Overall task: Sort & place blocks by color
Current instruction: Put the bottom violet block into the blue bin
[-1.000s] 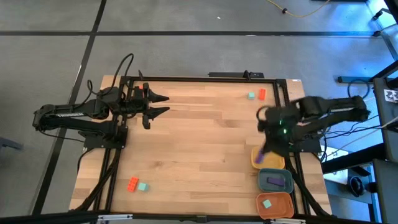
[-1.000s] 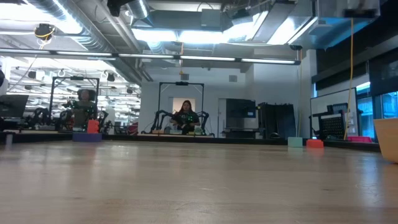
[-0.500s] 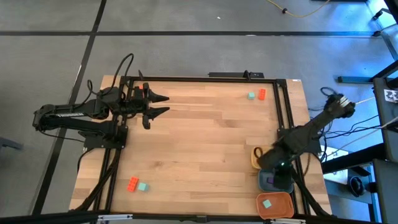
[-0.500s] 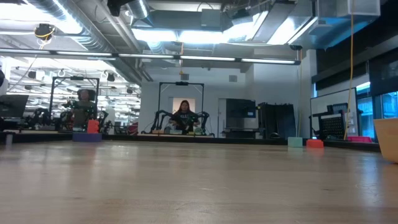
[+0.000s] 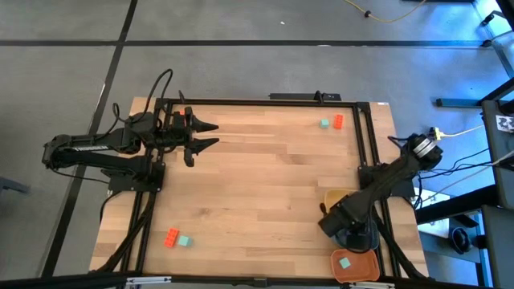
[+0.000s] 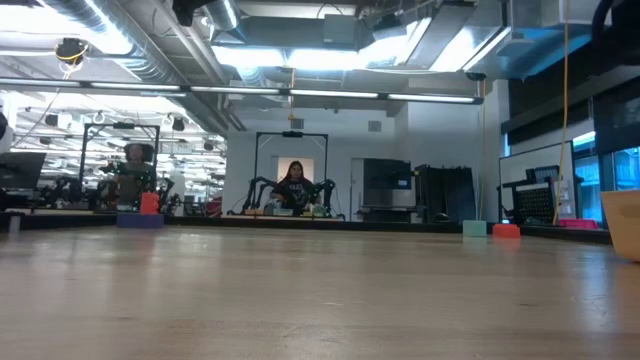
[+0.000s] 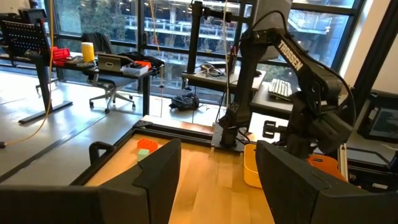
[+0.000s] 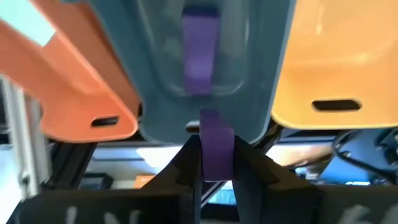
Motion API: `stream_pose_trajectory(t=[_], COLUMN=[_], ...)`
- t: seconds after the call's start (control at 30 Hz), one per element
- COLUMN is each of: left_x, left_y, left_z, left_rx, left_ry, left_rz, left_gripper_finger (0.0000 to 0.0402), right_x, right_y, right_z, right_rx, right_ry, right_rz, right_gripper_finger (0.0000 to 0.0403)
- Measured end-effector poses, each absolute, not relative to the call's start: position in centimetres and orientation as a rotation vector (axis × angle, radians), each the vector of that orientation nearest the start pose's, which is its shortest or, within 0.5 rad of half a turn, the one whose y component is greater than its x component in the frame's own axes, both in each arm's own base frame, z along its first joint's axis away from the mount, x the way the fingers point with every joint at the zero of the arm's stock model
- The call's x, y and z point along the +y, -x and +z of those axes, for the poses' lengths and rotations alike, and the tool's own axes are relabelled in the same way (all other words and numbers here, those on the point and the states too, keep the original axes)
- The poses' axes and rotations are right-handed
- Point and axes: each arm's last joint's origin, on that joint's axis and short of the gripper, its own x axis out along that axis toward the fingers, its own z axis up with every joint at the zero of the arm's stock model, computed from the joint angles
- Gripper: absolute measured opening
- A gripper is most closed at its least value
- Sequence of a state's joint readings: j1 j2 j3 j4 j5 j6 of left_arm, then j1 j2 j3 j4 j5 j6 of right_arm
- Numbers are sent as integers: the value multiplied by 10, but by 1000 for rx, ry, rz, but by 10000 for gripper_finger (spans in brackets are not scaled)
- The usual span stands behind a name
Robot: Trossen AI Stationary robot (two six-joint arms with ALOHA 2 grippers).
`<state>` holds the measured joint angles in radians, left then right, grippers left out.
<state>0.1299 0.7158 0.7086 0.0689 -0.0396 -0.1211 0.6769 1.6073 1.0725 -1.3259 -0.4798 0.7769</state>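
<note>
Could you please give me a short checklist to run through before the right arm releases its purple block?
1. Right gripper shut on small purple block: ok.
2. Block lined up with blue-grey rounded tray: ok.
3. That tray already holds a purple bar, matching colour: ok.
4. Block inside tray rim, not outside it: cannot tell.
5. Left gripper open and parked far across the wooden table: ok.

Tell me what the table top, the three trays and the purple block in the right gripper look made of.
Table top: pale wood with visible plank seams and a matte finish.
Orange tray, blue-grey tray, yellow tray: probably moulded plastic, with smooth rounded rims, slotted handles and a soft sheen.
Purple block, pinched in the right gripper: uniform opaque colour, likely plastic, though painted wood is possible.
</note>
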Motion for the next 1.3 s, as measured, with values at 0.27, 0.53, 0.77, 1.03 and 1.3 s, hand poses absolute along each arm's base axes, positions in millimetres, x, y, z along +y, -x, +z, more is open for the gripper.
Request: stream_pose_trajectory(t=[0.27, 0.53, 0.77, 1.03, 1.3], left_x=[22, 22, 22, 22, 22], left_y=[-161, -161, -161, -161, -161], left_z=[341, 341, 341, 341, 341], left_rx=[-72, -72, -72, -72, -72], left_ry=[118, 117, 117, 117, 117], left_rz=[166, 166, 166, 165, 166], left_gripper_finger=[199, 199, 199, 199, 199], right_x=[166, 169, 171, 171, 172], right_y=[-187, -191, -193, -193, -194], right_z=[186, 169, 167, 166, 166], right_rx=[2104, 2126, 2118, 2115, 2107], right_ry=[-225, -205, -211, -215, -226], right_rz=[-63, -56, -50, -46, -35], right_gripper_finger=[58, 58, 58, 72, 77])
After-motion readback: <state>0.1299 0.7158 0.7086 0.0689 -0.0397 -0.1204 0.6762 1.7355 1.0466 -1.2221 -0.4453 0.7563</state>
